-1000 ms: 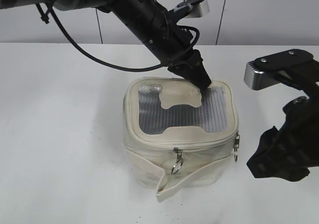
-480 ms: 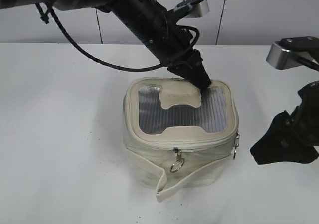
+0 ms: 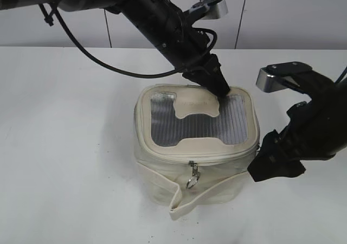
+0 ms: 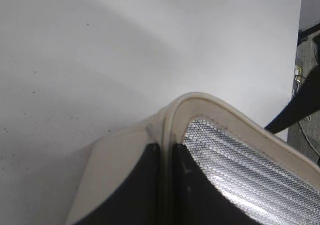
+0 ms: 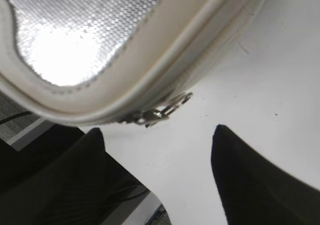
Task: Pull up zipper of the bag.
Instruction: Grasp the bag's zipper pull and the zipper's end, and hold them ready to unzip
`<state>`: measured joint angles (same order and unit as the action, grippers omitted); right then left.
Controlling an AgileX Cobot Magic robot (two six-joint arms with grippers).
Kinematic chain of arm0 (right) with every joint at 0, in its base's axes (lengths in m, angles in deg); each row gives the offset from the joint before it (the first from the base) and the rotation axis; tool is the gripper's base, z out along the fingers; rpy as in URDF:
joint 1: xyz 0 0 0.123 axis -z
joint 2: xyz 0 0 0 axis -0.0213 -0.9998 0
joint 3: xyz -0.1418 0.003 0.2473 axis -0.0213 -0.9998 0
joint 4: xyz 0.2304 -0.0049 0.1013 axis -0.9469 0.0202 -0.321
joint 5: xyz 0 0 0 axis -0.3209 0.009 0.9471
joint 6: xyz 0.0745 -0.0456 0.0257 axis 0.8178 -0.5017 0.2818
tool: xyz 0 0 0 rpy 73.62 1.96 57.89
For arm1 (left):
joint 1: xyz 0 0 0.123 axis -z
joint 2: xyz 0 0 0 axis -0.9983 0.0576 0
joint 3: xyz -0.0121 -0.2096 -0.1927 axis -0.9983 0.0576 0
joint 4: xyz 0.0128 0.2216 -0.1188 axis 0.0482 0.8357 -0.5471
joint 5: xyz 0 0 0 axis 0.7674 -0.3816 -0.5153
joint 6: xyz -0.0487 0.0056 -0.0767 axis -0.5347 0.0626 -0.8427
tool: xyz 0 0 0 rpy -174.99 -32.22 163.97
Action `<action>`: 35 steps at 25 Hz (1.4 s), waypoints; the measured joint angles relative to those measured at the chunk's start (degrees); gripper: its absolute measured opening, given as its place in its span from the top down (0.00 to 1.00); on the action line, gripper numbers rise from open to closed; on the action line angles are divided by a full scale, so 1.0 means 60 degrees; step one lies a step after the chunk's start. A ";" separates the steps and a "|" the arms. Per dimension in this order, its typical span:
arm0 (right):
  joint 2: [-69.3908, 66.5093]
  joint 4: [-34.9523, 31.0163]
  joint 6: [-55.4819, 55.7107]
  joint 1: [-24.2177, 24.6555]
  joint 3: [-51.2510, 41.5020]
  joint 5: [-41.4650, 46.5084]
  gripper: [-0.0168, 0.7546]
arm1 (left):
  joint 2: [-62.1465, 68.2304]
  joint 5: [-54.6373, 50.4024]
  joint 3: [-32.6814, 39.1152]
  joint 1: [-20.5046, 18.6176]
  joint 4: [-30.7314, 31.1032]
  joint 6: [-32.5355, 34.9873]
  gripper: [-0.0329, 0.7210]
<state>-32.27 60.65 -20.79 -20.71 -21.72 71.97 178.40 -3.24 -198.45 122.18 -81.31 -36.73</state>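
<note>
One zipper (image 5: 160, 112) slider lies just ahead of the wide-open, empty right end effector (image 5: 157, 180).

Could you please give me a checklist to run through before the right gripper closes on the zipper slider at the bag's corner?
1. Left gripper pressing on the boxy cream fabric bag top's far edge: ok.
2. Right gripper open: ok.
3. Small silver metal slider lies ahead of the open jaws: ok.
4. Slider between the fingers: not ok, still beyond the tips.
5. Front slider's ring pull hangs free, untouched: ok.
6. Thin cream zipper track unobstructed: cannot tell.
</note>
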 joint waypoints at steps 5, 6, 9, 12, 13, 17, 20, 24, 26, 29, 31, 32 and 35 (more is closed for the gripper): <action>-0.0627 -0.0006 -0.0086 0.0000 0.0000 -0.0486 0.57 | 0.0000 0.0000 0.0000 0.0000 0.0000 0.0000 0.91; -0.0652 -0.0006 -0.0086 0.0000 0.0000 -0.0541 0.67 | 0.0000 0.0000 0.0000 0.0000 0.0000 0.0000 0.91; -0.0652 -0.0006 -0.0086 0.0000 0.0000 -0.0638 0.93 | 0.0000 0.0000 0.0000 0.0000 0.0000 0.0000 0.91; -0.0498 0.0042 0.0106 0.0007 0.0000 -0.0517 0.97 | 0.0000 0.0000 0.0000 0.0000 0.0000 0.0000 0.91; -0.0371 0.0106 0.0240 0.0010 0.0000 -0.0391 0.97 | 0.0000 0.0000 0.0000 0.0000 0.0000 0.0000 0.91; 0.0259 0.0228 0.0439 0.0010 0.0000 0.0353 0.97 | 0.0000 0.0000 0.0000 0.0000 0.0009 0.0000 0.91; 0.0624 0.0143 0.0451 0.0010 0.0000 0.0807 0.97 | 0.0000 0.0009 0.0000 0.0000 0.0009 0.0000 0.91; 0.0701 -0.0034 0.0461 -0.0013 0.0000 0.1101 0.97 | 0.0000 0.0009 0.0000 0.0000 0.0009 0.0000 0.91; 0.0702 -0.0041 0.0480 -0.0169 0.0000 0.1104 0.97 | 0.0000 -0.0001 0.0000 0.0000 0.0009 0.0000 0.91; 0.0702 -0.0032 0.0522 -0.0779 0.0000 0.1095 0.97 | 0.0000 -0.0001 0.0000 0.0000 0.0009 0.0000 0.91; 0.0711 -0.0086 0.0671 -0.1331 0.0000 0.1049 0.97 | 0.0000 -0.0010 0.0000 0.0000 0.0009 0.0000 0.91; 0.0711 -0.0156 0.0771 -0.1634 0.0000 0.0956 0.97 | 0.0000 -0.0010 0.0000 0.0000 0.0009 0.0000 0.91; 0.0711 -0.0337 0.1002 -0.2303 0.0000 0.0559 0.97 | 0.0000 -0.0010 0.0000 0.0000 0.0009 0.0000 0.91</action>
<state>-28.00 58.62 -14.78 -34.53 -21.72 75.32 178.40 -3.31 -198.45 122.18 -81.26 -36.73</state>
